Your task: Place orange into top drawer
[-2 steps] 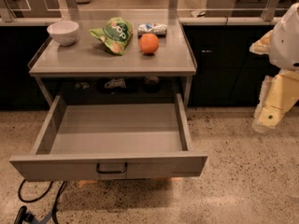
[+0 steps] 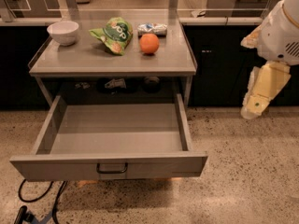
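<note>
**Desk:** What is on your screen, biggest first?

**Operator:** I have the flat grey metal worktop (image 2: 93,62). Below it the wide, shallow grey metal top drawer (image 2: 117,129) stands open with nothing inside. My pale yellow claw (image 2: 256,107) hangs off to the right, well apart from the worktop. It is wide open.

**Desk:** And on the worktop?

**Operator:** A crumpled green snack bag (image 2: 113,34) and a round white bowl (image 2: 63,31) at the far left. The small round smooth-skinned orange (image 2: 149,44) is just right of the bag, and a small white wrapped packet (image 2: 152,29) lies just behind it.

**Desk:** How will the orange handle?

**Operator:** Light and firm, I judge, but its smooth skin looks slippery and it is apt to roll. I would come down from above and close gently across its widest middle, clear of bag and packet.
</note>
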{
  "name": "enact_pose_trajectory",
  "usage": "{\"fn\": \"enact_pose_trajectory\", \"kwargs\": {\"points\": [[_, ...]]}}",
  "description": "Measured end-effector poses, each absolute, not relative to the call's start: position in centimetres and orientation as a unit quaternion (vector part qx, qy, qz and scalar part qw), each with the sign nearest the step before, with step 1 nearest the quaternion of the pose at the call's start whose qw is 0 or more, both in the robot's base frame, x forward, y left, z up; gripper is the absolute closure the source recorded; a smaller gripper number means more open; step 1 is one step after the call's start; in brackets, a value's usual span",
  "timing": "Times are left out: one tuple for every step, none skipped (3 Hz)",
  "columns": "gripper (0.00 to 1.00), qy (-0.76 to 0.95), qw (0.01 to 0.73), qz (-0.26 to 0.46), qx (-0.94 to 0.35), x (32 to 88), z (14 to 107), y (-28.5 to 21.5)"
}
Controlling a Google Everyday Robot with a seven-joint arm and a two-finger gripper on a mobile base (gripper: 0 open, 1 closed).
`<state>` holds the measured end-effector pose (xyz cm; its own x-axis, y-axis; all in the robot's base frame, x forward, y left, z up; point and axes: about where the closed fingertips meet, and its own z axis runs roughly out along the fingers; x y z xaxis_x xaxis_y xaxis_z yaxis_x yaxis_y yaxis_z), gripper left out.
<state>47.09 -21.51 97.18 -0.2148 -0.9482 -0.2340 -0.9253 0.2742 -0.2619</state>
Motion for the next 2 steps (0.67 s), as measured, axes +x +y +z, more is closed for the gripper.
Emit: {"fn": "enact_pose_trajectory", "kwargs": {"points": [[0.0, 0.785, 0.179, -0.036, -0.592, 52.1, 96.0, -21.3], [0.0, 0.793, 0.177, -0.057, -0.58, 59.1, 94.7, -20.5]]}}
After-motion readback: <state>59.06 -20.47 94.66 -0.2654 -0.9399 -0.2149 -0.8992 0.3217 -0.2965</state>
